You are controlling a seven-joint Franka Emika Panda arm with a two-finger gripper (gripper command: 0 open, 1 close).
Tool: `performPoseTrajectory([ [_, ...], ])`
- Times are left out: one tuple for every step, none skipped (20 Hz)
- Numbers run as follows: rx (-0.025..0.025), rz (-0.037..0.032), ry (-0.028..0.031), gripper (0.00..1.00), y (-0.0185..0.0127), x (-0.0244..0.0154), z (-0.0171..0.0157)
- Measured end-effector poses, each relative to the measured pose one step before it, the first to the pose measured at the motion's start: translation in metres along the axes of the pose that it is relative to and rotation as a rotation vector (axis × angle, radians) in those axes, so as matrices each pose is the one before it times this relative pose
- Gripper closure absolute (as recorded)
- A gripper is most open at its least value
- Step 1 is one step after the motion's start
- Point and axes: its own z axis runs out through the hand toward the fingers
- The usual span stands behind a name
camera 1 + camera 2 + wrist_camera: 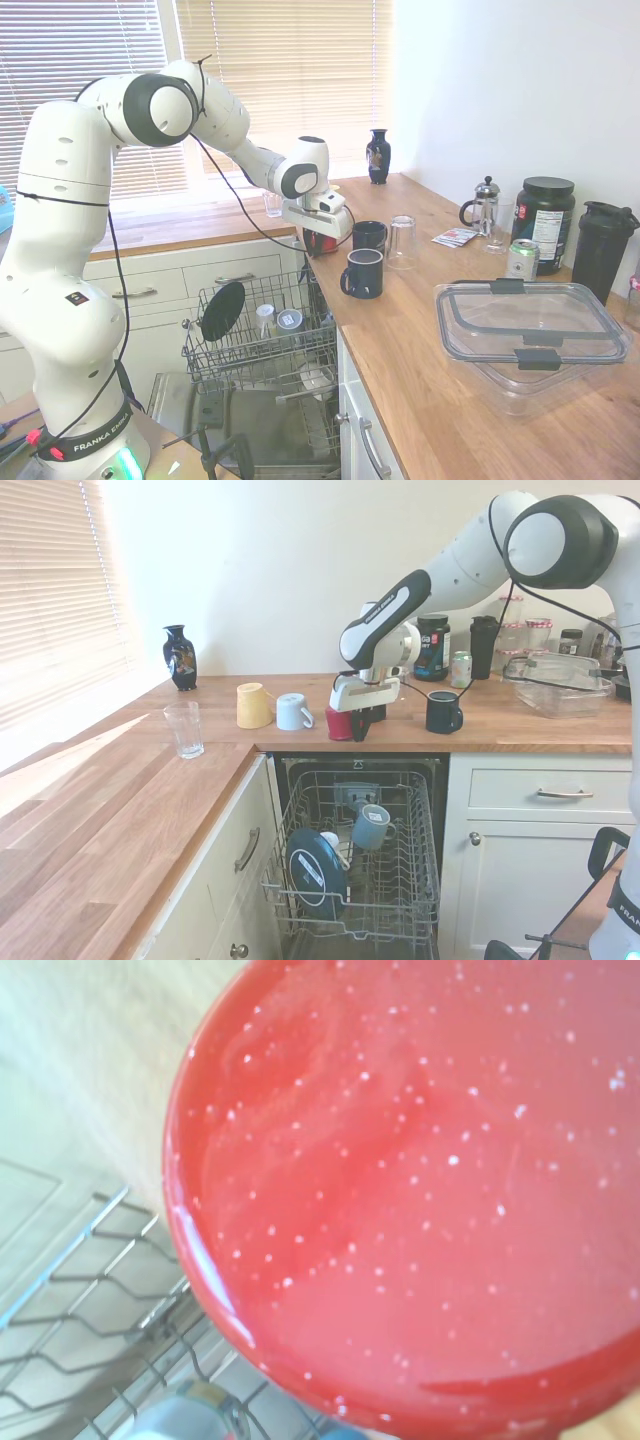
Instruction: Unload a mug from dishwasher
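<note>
1. Hand with red mug: at worktop front edge, above the open dishwasher.
2. Obstacles in the second exterior view: pale blue cup and yellow cup at 9 o'clock; navy mug at 3 o'clock.
3. Free room: bare worktop at 8 o'clock, beyond the drinking glass.
4. Below: rack carries dark plate and blue-grey mug.

Red mug fills wrist view, blurred, cut off by edges; handle hidden.
</note>
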Motion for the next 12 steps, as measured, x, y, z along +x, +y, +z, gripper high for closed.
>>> performPoseTrajectory([
  [-0.001,-0.00042,-0.00166,1.0,-0.00255,0.00247,0.00043],
  [-0.00156,-0.00094,-0.0027,1.0,-0.00295,0.00264,0.00027],
  [-0.00291,-0.00178,-0.00389,1.0,-0.00299,0.00253,0.00035],
  [-0.00599,-0.00125,-0.00728,1.0,-0.00263,0.00223,0.00046],
  [-0.00692,0.00149,-0.00798,0.0,-0.00248,0.00239,0.00043],
  [-0.00578,0.00365,-0.0059,0.0,-0.00227,0.00224,0.00014],
  [-0.00594,0.00166,-0.00613,0.0,-0.00214,0.00201,0.00021],
  [-0.00548,0.00087,-0.00504,0.0,-0.00192,0.00188,0.00021],
  [-0.00264,0.00021,-0.00232,0.0,-0.00155,0.00147,-0.0002],
  [-0.00313,0.00065,-0.00264,0.0,-0.00094,0.001,0.0001],
  [-0.0015,0.00066,-0.00064,0.0,-0.00073,0.00089,0.00027],
  [-0.00055,0.00064,-0.00021,0.0,-0.00052,0.0008,-0.00001],
])
